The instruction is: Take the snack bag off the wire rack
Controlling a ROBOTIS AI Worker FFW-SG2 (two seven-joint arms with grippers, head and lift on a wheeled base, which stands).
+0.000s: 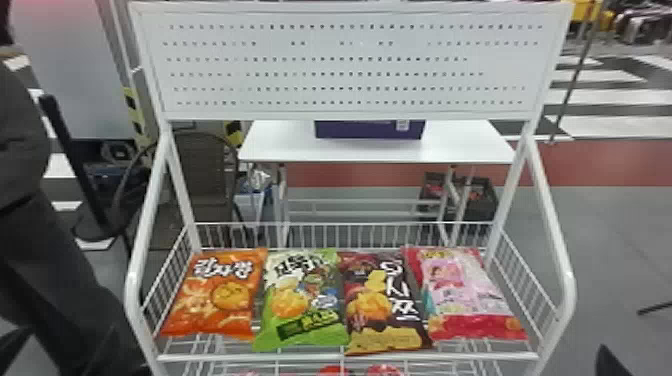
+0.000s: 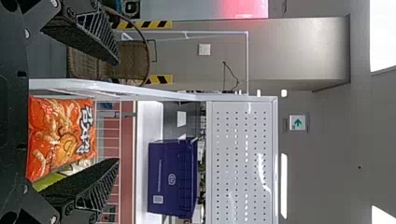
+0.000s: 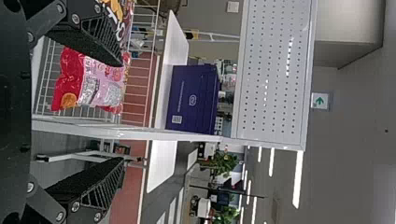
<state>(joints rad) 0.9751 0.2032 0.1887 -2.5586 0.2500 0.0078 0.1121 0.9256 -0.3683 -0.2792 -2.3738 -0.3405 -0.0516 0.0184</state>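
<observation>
4 snack bags are lying side by side on the white metal wire rack (image 1: 350,357), flat on the wire shelf. Which 1 is the target: can't tell. From left to right: a glossy orange bag (image 1: 215,295), a green-and-white bag (image 1: 302,300) with a dark label strip, a dark maroon bag (image 1: 385,300) with a yellow lower part, and a pink bag (image 1: 465,295) with red ends.

Left gripper (image 1: 70,328): dark tips are showing low at the left edge of the head view. In the left wrist view the jaws of the left gripper (image 2: 119,112) are standing wide apart, gripping only air. The orange bag is appearing in the gap, farther off than the tips and apart from them. An edge of the green-and-white bag is peeking out next to it.

Right gripper (image 1: 621,330): low at the right edge, outside the rack. In the right wrist view the jaws of the right gripper (image 3: 123,112) are also standing wide open, holding nothing. The pink bag is appearing beyond them, partly behind 1 jaw, not touching; the maroon bag is showing past that same jaw.

A white perforated panel (image 1: 350,65) is topping the rack. Behind, a purple box (image 1: 370,130) is sitting on a white surface (image 1: 460,150).
</observation>
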